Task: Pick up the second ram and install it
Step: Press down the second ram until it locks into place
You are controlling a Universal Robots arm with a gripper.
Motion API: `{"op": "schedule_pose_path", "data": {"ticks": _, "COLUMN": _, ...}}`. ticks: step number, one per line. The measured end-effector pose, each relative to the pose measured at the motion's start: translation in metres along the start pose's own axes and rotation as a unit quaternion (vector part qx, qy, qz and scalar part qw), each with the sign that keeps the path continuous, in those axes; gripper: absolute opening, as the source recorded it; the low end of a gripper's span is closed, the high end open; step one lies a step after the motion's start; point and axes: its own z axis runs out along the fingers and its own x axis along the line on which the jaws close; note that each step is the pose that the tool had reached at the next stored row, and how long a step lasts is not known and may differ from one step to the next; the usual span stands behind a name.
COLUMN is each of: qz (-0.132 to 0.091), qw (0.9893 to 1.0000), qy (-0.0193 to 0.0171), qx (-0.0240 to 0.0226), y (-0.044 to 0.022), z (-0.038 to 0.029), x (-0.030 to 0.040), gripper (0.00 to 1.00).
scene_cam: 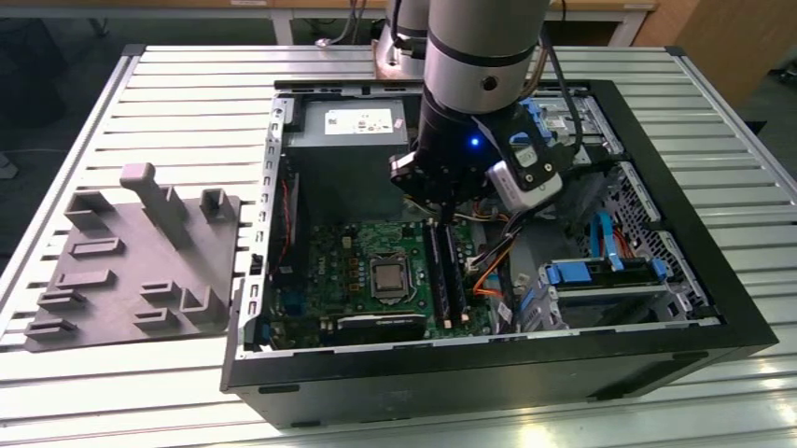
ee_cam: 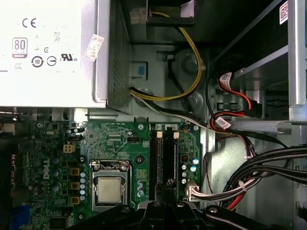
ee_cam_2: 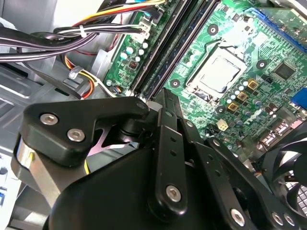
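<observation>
My gripper [scene_cam: 439,217] hangs inside the open computer case [scene_cam: 697,308], low over the motherboard [scene_cam: 355,280]. Its fingers look closed together, and their tips sit over the end of a long dark stick, the second ram [ee_cam: 169,158], which stands edge-up in a memory slot beside the processor [ee_cam: 109,188]. In the first wrist view my gripper [ee_cam: 168,187] meets that stick at its end. A second dark slot [ee_cam: 158,158] runs alongside. In the second wrist view my gripper [ee_cam_2: 152,103] points at the same slots [ee_cam_2: 165,57]. I cannot tell whether the tips touch the stick.
A grey moulded holder tray [scene_cam: 137,261] lies on the slatted table at the exterior view's left. The power supply [scene_cam: 355,121] fills the left part of the case's far end. Cable bundles [ee_cam: 259,167] and blue drive brackets [scene_cam: 598,273] crowd the exterior view's right of the slots.
</observation>
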Motion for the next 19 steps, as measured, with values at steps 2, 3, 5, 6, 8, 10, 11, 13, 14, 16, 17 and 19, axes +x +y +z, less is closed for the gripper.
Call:
{"op": "schedule_pose_path", "data": {"ticks": 2, "qz": 0.0, "qw": 1.0, "qy": 0.0, "qx": 0.0, "y": -0.0004, "z": 0.0, "x": 0.0, "gripper": 0.11}}
{"op": "schedule_pose_path", "data": {"ticks": 3, "qz": 0.0, "qw": 1.0, "qy": 0.0, "qx": 0.0, "y": -0.0006, "z": 0.0, "x": 0.0, "gripper": 0.11}}
{"op": "schedule_pose_path", "data": {"ticks": 5, "qz": 0.0, "qw": 1.0, "qy": 0.0, "qx": 0.0, "y": -0.0009, "z": 0.0, "x": 0.0, "gripper": 0.11}}
{"op": "schedule_pose_path", "data": {"ticks": 6, "qz": 0.0, "qw": 1.0, "qy": 0.0, "qx": 0.0, "y": -0.0011, "z": 0.0, "x": 0.0, "gripper": 0.11}}
{"op": "schedule_pose_path", "data": {"ticks": 8, "qz": 0.0, "qw": 1.0, "qy": 0.0, "qx": 0.0, "y": -0.0016, "z": 0.0, "x": 0.0, "gripper": 0.11}}
{"op": "schedule_pose_path", "data": {"ticks": 10, "qz": 0.0, "qw": 1.0, "qy": 0.0, "qx": 0.0, "y": -0.002, "z": 0.0, "x": 0.0, "gripper": 0.11}}
{"op": "schedule_pose_path", "data": {"ticks": 11, "qz": 0.0, "qw": 1.0, "qy": 0.0, "qx": 0.0, "y": -0.0022, "z": -0.0001, "x": 0.0, "gripper": 0.11}}
{"op": "schedule_pose_path", "data": {"ticks": 13, "qz": 0.0, "qw": 1.0, "qy": 0.0, "qx": 0.0, "y": -0.0027, "z": -0.0001, "x": 0.0, "gripper": 0.11}}
{"op": "schedule_pose_path", "data": {"ticks": 14, "qz": 0.0, "qw": 1.0, "qy": 0.0, "qx": 0.0, "y": -0.003, "z": -0.0001, "x": 0.0, "gripper": 0.11}}
{"op": "schedule_pose_path", "data": {"ticks": 16, "qz": 0.0, "qw": 1.0, "qy": 0.0, "qx": 0.0, "y": -0.0037, "z": -0.0001, "x": 0.0, "gripper": 0.11}}
{"op": "schedule_pose_path", "data": {"ticks": 17, "qz": 0.0, "qw": 1.0, "qy": 0.0, "qx": 0.0, "y": -0.004, "z": -0.0001, "x": 0.0, "gripper": 0.11}}
{"op": "schedule_pose_path", "data": {"ticks": 19, "qz": 0.0, "qw": 1.0, "qy": 0.0, "qx": 0.0, "y": -0.0045, "z": -0.0001, "x": 0.0, "gripper": 0.11}}
